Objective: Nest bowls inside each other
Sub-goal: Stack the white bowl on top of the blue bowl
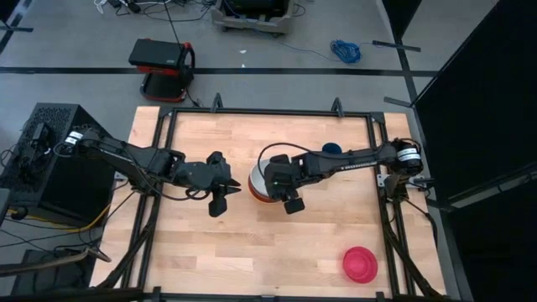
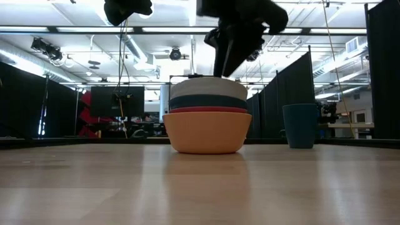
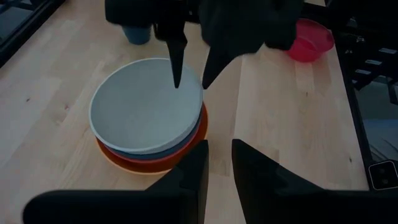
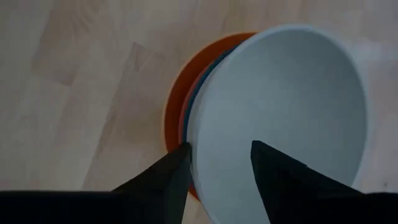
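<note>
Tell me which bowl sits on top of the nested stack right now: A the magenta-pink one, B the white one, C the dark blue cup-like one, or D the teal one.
B: the white bowl sits uppermost in the stack, over the teal bowl, with the magenta-pink bowl and the dark blue bowl off on their own.

One camera hangs overhead, looking straight down on the whole tabletop [image 1: 252, 252]. Another sits at tabletop height, facing level across it into the room. Each wrist camera peers past its own dark fingers: the right one close above the stack of bowls [image 4: 280, 112], the left from farther back. All four views share that stack.
</note>
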Tool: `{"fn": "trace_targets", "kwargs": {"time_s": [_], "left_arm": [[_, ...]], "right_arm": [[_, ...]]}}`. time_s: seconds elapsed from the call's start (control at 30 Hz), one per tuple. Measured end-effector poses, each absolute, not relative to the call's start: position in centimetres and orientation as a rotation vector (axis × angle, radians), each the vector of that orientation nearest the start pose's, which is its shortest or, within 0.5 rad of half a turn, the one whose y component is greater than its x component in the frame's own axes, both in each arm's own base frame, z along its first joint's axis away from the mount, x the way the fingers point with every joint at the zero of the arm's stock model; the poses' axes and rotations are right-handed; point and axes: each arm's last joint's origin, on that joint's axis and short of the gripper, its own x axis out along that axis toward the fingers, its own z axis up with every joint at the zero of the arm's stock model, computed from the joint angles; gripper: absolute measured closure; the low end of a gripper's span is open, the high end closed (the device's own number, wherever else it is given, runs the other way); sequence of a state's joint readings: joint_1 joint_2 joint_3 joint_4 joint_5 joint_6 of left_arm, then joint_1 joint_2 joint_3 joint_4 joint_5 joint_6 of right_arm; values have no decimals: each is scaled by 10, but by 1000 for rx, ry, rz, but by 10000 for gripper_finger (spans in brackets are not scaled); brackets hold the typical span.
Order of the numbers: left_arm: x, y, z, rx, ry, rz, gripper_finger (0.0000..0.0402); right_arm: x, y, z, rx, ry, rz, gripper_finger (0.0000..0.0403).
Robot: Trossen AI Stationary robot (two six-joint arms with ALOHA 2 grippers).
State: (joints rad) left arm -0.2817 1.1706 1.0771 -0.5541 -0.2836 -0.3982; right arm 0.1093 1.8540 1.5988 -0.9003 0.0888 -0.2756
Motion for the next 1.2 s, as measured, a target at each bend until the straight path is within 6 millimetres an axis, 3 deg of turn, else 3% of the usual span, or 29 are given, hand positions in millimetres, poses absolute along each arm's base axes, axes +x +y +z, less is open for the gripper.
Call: {"fn": "trace_targets", "kwargs": {"time_s": [0.23, 0.33, 0.67, 1.2], "left_arm": [[236, -60, 326, -205, 610, 125, 344], [236, -60, 326, -205, 609, 125, 344], [236, -60, 326, -205, 609, 125, 344], [236, -60, 326, -205, 609, 125, 344]], "right_arm": [[378, 39, 278, -343, 1096, 168, 239], [378, 40, 278, -332, 1094, 184, 257], [375, 40, 277, -324, 1127, 209, 393], [375, 41, 276, -294, 1124, 250, 402]]}}
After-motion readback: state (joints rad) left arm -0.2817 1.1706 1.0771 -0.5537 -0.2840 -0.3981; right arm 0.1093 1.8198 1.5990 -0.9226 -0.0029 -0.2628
